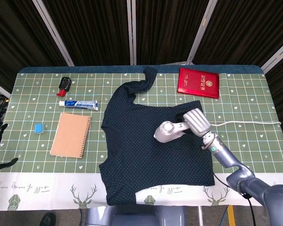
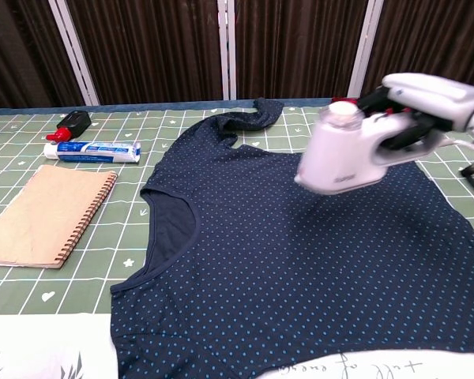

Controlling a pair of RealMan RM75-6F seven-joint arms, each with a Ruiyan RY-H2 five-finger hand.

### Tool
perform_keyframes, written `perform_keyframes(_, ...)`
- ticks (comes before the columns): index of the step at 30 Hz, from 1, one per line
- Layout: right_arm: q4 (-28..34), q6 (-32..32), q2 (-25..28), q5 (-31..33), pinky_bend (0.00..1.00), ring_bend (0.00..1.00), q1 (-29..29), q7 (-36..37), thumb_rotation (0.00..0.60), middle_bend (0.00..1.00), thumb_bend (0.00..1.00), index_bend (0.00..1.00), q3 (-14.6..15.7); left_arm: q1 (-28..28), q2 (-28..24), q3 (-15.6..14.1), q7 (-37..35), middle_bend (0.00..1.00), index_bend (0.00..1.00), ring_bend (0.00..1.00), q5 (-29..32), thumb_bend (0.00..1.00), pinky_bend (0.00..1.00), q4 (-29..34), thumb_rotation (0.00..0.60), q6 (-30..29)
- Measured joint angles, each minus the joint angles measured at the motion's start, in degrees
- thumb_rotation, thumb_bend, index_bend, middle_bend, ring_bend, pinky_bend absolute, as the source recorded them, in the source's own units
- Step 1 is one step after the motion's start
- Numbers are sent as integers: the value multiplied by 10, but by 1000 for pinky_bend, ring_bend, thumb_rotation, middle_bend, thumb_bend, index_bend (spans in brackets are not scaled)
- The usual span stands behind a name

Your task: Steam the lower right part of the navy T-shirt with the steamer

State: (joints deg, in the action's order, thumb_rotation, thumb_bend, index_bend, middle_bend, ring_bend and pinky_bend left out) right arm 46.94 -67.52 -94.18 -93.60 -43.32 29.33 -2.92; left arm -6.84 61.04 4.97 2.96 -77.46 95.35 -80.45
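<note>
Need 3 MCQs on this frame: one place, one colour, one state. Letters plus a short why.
1. Where is the steamer?
A. on the bare tablecloth at the right edge
B. above the navy T-shirt
C. on the spiral notebook

2. What colour is the booklet at the far side of the table?
A. red
B. yellow
C. white

3. What is the right robot hand doing?
A. resting open on the table
B. pressing on the toothpaste tube
C. holding the steamer

Answers:
1. B, in both views the white steamer body shows over the dotted navy fabric, not over the green tablecloth.
2. A, the head view shows a glossy red cover beyond the shirt.
3. C, in the chest view the right robot hand grips the steamer's handle and carries it over the shirt.
</note>
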Motion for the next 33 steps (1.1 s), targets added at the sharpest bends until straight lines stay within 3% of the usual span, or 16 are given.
perform_keyframes(12, 2, -19, -67, -82, 966, 681, -33, -24, 600, 684, 770, 799, 55, -2, 1, 1, 1, 0, 0, 0, 7, 0, 0, -4, 600, 6)
perform_keyframes(21, -16, -39, -96, -101, 966, 681, -33, -22, 600, 684, 770, 795, 73, -4, 2, 2, 1, 0, 0, 0, 13, 0, 0, -5, 600, 10)
perform_keyframes(26, -43, -48, -108, -103, 966, 681, -26, -21, 600, 684, 768, 795, 80, -4, 2, 2, 1, 0, 0, 0, 11, 0, 0, -5, 600, 9)
perform_keyframes(33, -128, -73, -127, -111, 966, 681, -11, -11, 600, 678, 752, 785, 95, -6, 7, 1, 10, 0, 0, 0, 11, 0, 0, -6, 600, 11)
